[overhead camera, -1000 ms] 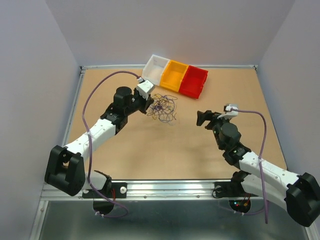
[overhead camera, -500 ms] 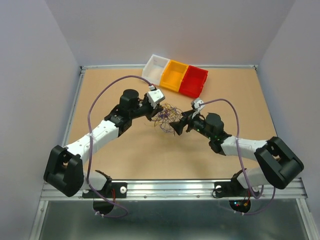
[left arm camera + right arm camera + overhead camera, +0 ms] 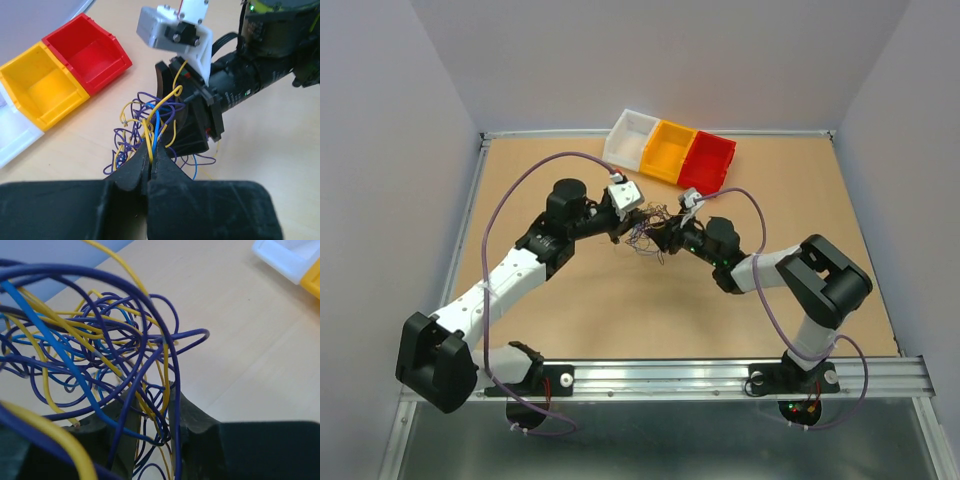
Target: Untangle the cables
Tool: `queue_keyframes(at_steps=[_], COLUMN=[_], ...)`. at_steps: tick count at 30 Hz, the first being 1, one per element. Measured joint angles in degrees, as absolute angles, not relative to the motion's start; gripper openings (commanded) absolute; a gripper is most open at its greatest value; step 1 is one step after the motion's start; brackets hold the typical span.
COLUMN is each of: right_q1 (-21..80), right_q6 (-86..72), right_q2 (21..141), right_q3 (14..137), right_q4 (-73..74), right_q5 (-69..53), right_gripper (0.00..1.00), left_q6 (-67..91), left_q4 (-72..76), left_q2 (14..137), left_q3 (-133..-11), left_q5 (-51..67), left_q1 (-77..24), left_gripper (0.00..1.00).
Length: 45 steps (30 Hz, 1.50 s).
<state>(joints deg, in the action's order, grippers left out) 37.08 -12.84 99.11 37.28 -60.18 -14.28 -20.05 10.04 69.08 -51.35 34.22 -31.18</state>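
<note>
1. Top view: the right gripper (image 3: 665,236) was parked way out at 3 o'clock a second ago. Now it's right in the cables (image 3: 648,230), facing the left gripper (image 3: 620,228) across the tangle. With both sides covered, a pull-apart looks like the next step. The bins (image 3: 672,126) sit near at 12 to 1 o'clock, and there's loads of bare table (image 3: 620,310) toward 6.
2. Left wrist: the left gripper (image 3: 150,162) is clamped tight on blue and yellow strands. The right gripper (image 3: 192,125) is just behind the cables (image 3: 145,117) at 12.
3. Right wrist: the right gripper (image 3: 150,412) has pulled its jaws in from wide, with purple and yellow cables (image 3: 100,340) running between them. There's still a gap, so nobody can tell if they're pinched. Open board at 3.
</note>
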Motion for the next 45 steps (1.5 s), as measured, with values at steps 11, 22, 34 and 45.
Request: queue_keyframes(at_steps=[11, 22, 34, 45], right_q1=[38.59, 39.27, 34.76, 31.79], right_q6=[-19.57, -27.88, -34.3, -37.87], right_q2=[101.6, 96.95, 83.33, 68.42], right_q3=[37.6, 36.77, 25.21, 20.32], right_q4=[-65.34, -63.7, -57.87, -47.77], right_q5=[-1.5, 18.79, 32.1, 35.51], right_gripper=[0.11, 0.26, 0.57, 0.79], left_q6=[-18.96, -15.18, -17.1, -16.43], left_q4=[2.11, -5.67, -0.95, 5.02], left_q2=[65.71, 64.18, 57.1, 57.12], left_q3=[-63.48, -69.47, -62.63, -56.9], left_q5=[28.36, 6.96, -4.4, -8.75], left_q1=[-31.46, -32.36, -33.08, -27.99], left_gripper=[0.0, 0.0, 0.0, 0.0])
